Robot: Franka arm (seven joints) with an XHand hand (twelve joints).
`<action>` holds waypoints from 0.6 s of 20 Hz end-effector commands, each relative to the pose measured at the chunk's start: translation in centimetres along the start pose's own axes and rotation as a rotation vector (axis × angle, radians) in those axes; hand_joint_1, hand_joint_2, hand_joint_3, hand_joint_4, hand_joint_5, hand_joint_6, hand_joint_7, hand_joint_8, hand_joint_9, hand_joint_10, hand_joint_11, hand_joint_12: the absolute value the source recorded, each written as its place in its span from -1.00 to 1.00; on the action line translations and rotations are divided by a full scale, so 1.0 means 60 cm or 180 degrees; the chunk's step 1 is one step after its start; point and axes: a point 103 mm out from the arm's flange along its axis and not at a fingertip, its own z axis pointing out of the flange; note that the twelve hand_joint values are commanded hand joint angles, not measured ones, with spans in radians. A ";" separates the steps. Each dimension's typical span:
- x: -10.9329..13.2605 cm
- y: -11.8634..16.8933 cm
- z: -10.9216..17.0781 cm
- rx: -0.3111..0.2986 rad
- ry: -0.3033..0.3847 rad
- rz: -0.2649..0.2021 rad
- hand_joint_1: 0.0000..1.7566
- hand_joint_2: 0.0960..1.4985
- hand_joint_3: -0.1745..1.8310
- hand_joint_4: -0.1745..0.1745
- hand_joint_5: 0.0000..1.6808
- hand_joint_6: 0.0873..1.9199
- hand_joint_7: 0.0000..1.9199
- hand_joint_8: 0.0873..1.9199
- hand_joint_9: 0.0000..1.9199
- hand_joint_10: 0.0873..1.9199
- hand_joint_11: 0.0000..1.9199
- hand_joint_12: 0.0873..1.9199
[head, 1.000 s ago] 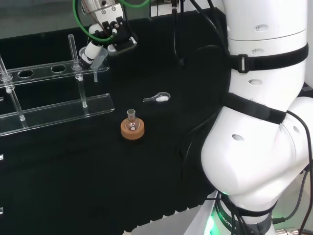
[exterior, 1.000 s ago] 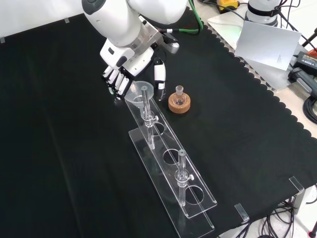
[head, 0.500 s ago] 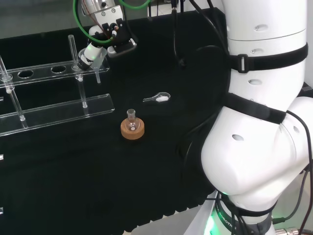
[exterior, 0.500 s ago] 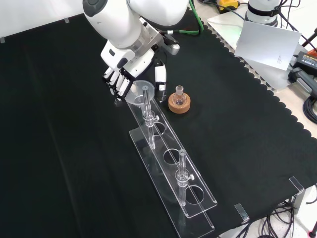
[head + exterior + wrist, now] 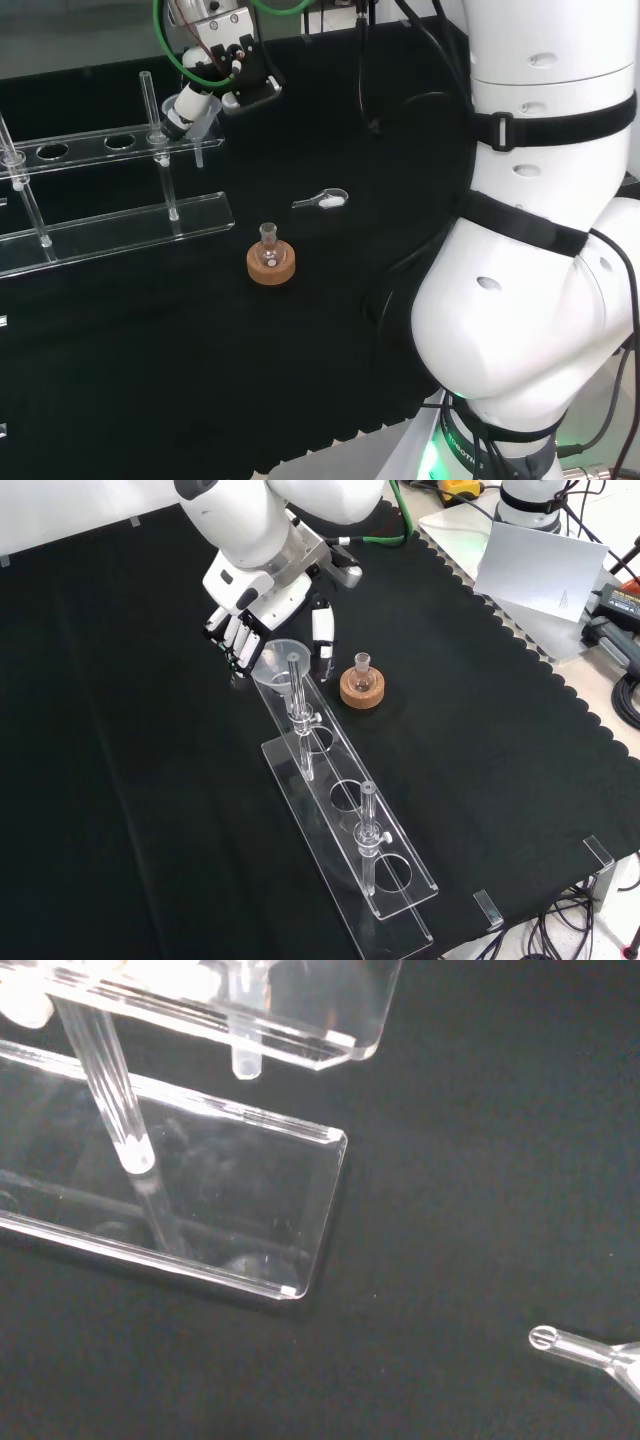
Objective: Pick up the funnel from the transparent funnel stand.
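We see the hand [image 5: 250, 620] with fingers part-open beside the clear funnel [image 5: 276, 660] seated at the end of the transparent funnel stand [image 5: 345, 820] on the worktop; a tilted lift could, we judge, snag its stem.

Hidden and cut-off items

Stand [image 5: 110, 215] runs off head view's left edge. Hand [image 5: 240, 630] hides funnel [image 5: 277, 660] contact. Clear scoop [image 5: 590, 1350] cut by wrist frame edge.

Front view: clear plastic funnel [image 5: 279, 661] in top end hole of clear acrylic stand [image 5: 345, 820]; cork ring with small flask [image 5: 361, 685] right of stand; hand [image 5: 243, 630] beside funnel.
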 end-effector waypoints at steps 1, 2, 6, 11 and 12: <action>-0.010 -0.002 -0.009 -0.0086 -0.0019 0.0043 -0.28 0.04 -0.75 0.23 -0.24 -1.00 -0.19 -0.47 -0.40 -0.48 -1.00 0.56; -0.014 -0.003 -0.013 -0.0104 -0.0015 0.0052 -0.27 0.04 -0.75 0.24 -0.22 -1.00 -0.17 -0.47 -0.39 -0.49 -1.00 0.56; -0.023 -0.008 -0.028 -0.0127 -0.0048 0.0085 -0.25 0.05 -0.73 0.24 -0.20 -1.00 -0.15 -0.47 -0.37 -0.51 -1.00 0.58; -0.031 -0.017 -0.052 -0.0206 -0.0087 0.0100 -0.25 0.05 -0.73 0.24 -0.20 -1.00 -0.15 -0.46 -0.36 -0.51 -1.00 0.58; -0.034 -0.019 -0.061 -0.0219 -0.0082 0.0099 -0.25 0.05 -0.73 0.23 -0.20 -1.00 -0.15 -0.46 -0.36 -0.51 -1.00 0.58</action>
